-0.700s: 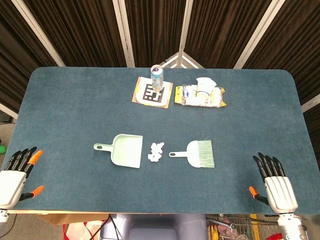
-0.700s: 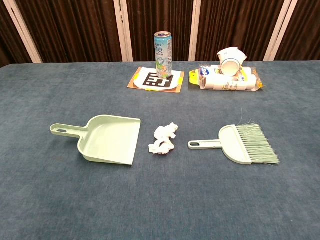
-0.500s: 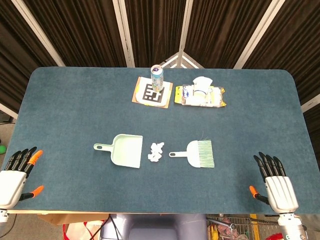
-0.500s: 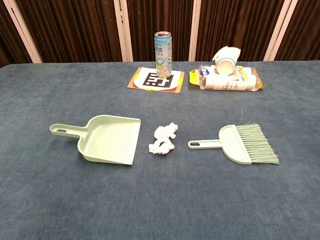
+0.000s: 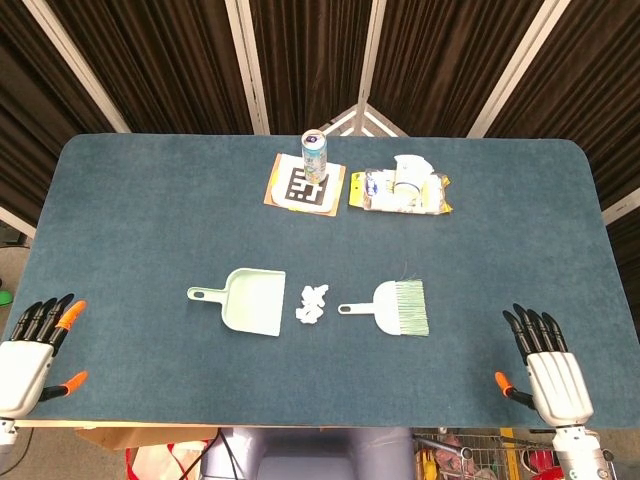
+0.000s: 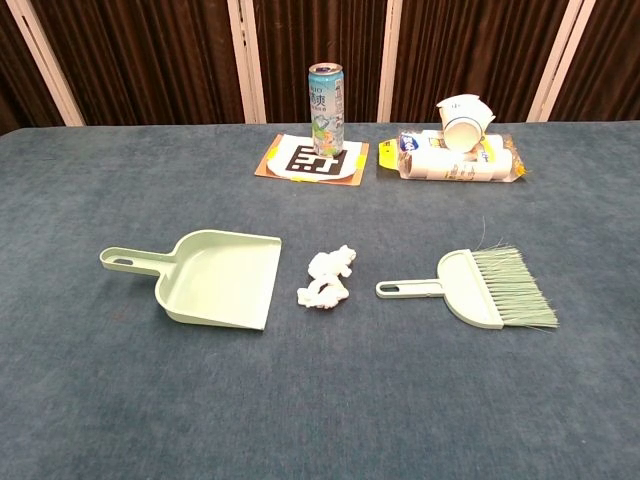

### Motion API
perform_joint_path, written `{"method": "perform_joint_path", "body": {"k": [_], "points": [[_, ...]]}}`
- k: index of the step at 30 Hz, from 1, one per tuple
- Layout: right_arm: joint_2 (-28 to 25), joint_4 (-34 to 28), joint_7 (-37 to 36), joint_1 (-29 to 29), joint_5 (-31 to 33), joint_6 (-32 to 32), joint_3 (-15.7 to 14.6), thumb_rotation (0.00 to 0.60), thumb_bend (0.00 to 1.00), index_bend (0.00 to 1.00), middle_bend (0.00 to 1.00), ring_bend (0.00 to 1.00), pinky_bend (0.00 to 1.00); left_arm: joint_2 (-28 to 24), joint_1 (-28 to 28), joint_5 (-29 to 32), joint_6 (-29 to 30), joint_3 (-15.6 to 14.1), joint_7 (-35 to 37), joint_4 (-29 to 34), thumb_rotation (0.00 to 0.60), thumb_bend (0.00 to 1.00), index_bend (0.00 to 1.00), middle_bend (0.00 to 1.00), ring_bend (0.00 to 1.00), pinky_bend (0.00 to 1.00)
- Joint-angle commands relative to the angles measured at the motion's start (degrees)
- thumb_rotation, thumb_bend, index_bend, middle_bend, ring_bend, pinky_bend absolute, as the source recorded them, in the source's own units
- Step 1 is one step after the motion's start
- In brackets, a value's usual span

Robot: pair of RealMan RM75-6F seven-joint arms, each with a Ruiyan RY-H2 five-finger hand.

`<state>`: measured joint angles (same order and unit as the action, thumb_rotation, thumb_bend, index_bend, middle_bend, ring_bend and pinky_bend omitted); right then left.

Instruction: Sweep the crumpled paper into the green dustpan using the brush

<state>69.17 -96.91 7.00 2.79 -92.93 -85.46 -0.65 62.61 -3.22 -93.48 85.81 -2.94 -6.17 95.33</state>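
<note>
The white-backed left hand (image 5: 28,360) sits at the near left corner of the blue felt-covered table (image 5: 140,220), its dark fingers straight and apart with nothing in them; its wrist is cut off by the left edge of the head view. The matching right hand (image 5: 548,370) lies at the near right edge, fingers likewise spread and empty, its arm running out of frame below. Neither hand appears in the chest view. Well away from both, near the table's middle, the small wad of crumpled white paper (image 6: 327,278) lies between the pale green plastic dustpan (image 6: 210,277) to its left and the pale green hand brush (image 6: 480,286) to its right, close to each but touching neither. The dustpan's mouth faces the paper; the brush's handle points toward it, bristles away. Farther back, a tall drink can (image 6: 325,96) stands upright on a printed marker card (image 6: 312,160). Beside it lies a clear packet of white paper cups (image 6: 455,162) with one loose cup tipped on top; its label is too small to read.
</note>
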Motion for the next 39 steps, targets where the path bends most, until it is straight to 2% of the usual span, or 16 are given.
{"method": "perform_joint_path", "body": {"k": [1, 4, 6, 9, 12, 15, 21, 31, 39], "points": [[0.0, -1.3, 0.2, 0.9, -0.2, 0.3, 0.8, 0.6, 0.28, 0.0, 0.0, 0.0, 0.02, 0.0, 0.0, 0.1, 0.0, 0.0, 0.0, 0.1, 0.6, 0.0, 0.0, 0.0, 0.0, 0.02], [0.4, -2.8, 1.1, 2.6, 0.3, 1.5, 2.7, 0.6, 0.28, 0.0, 0.09, 0.12, 0.2, -0.1, 0.0, -0.2, 0.0, -0.1, -0.2, 0.1, 0.6, 0.0, 0.0, 0.0, 0.0, 0.02], [1.2, -3.1, 2.4, 4.4, 1.0, 2.7, 4.5, 0.6, 0.28, 0.0, 0.28, 0.31, 0.4, 0.0, 0.1, -0.4, 0.2, -0.2, -0.4, 0.0, 0.6, 0.0, 0.0, 0.0, 0.0, 0.02], [2.7, -3.3, 5.0, 7.5, 3.7, 6.2, 7.2, 0.6, 0.28, 0.0, 0.51, 0.57, 0.62, 0.0, 0.1, -0.6, 0.3, -0.2, -0.5, 0.1, 0.6, 0.0, 0.0, 0.0, 0.0, 0.02], [4.2, -3.5, 7.6, 10.7, 6.6, 10.7, 8.9, 0.6, 0.28, 0.05, 0.69, 0.74, 0.76, 0.1, 0.0, -0.6, 0.1, -0.2, -0.7, 0.0, 0.6, 0.0, 0.0, 0.0, 0.0, 0.02], [6.3, -3.2, 10.7, 13.8, 8.4, 14.4, 9.9, 0.6, 0.28, 0.16, 0.8, 0.84, 0.83, 0.2, 0.0, -0.6, -0.1, -0.3, -0.9, 0.1, 0.6, 0.0, 0.0, 0.0, 0.0, 0.02], [11.8, -2.1, 16.4, 18.4, 12.0, 19.7, 10.4, 0.6, 0.28, 0.29, 0.85, 0.89, 0.87, 0.2, -0.1, -0.5, -0.2, -0.2, -1.2, 0.1, 0.6, 0.0, 0.0, 0.0, 0.0, 0.02], [23.5, 3.0, 25.4, 24.5, 18.2, 23.3, 11.6, 0.6, 0.28, 0.34, 0.85, 0.89, 0.87, 0.2, -0.5, -0.1, -1.1, -0.2, -1.2, 0.3, 0.6, 0.0, 0.0, 0.0, 0.0, 0.02], [30.5, 8.3, 29.4, 27.3, 22.4, 23.8, 11.7, 0.6, 0.28, 0.35, 0.85, 0.89, 0.87, 0.1, -0.6, 0.3, -1.5, -0.2, -1.0, 0.3, 0.6, 0.0, 0.0, 0.0, 0.0, 0.02]]}}
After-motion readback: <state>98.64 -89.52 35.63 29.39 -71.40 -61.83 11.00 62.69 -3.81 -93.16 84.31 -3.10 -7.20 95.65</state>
